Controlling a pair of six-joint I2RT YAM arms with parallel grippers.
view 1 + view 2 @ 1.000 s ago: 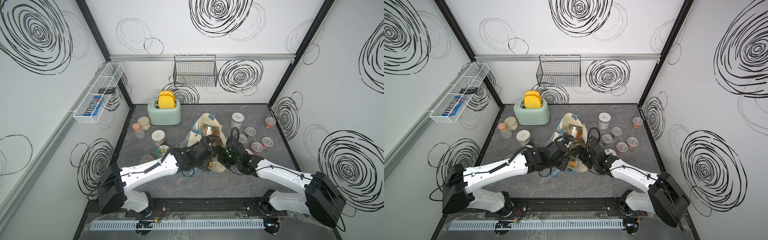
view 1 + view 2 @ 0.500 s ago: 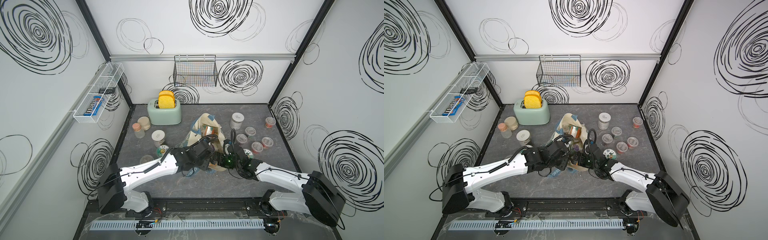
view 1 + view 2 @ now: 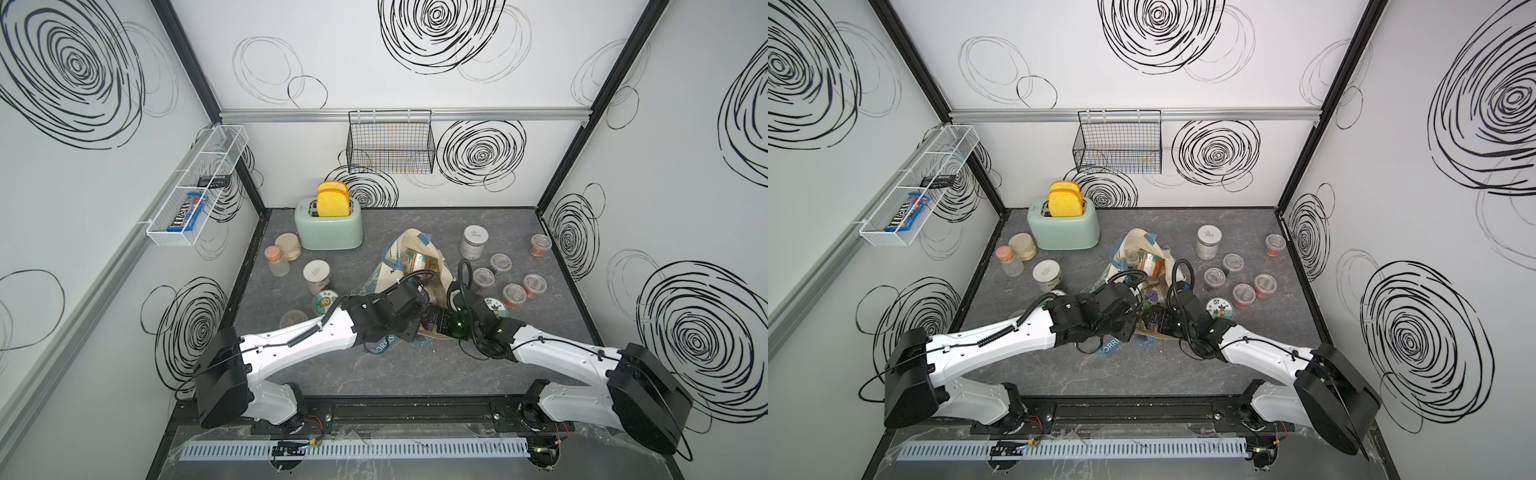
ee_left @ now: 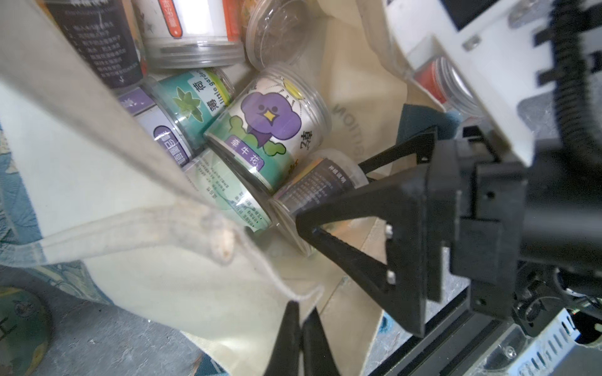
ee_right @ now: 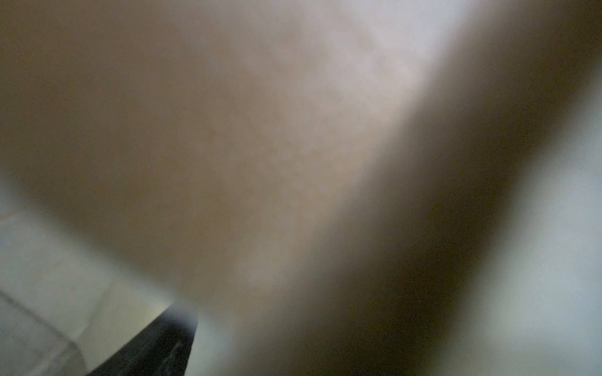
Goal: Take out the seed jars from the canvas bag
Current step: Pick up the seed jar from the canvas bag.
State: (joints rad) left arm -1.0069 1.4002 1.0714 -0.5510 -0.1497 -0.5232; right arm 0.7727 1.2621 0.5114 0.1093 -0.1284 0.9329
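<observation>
Both low at canvas bag (image 4: 97,182) mouth: pinching rim with left gripper (image 4: 301,325), straddling dark-labelled seed jar (image 4: 308,190) with wide-spread right gripper (image 4: 329,195); cramped.

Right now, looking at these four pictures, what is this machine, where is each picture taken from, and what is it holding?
It is a robot with two white arms, each ending in jaws. Both top views look down from one overhead camera pair; the others come from cameras on the wrists. On the grey table are a toaster, loose seed jars and a canvas bag with more jars inside. The left arm has its jaws shut on the bag's edge, holding it open. The right arm reaches in, jaws wide around a dark-labelled jar. The right wrist view shows only blur.
</observation>
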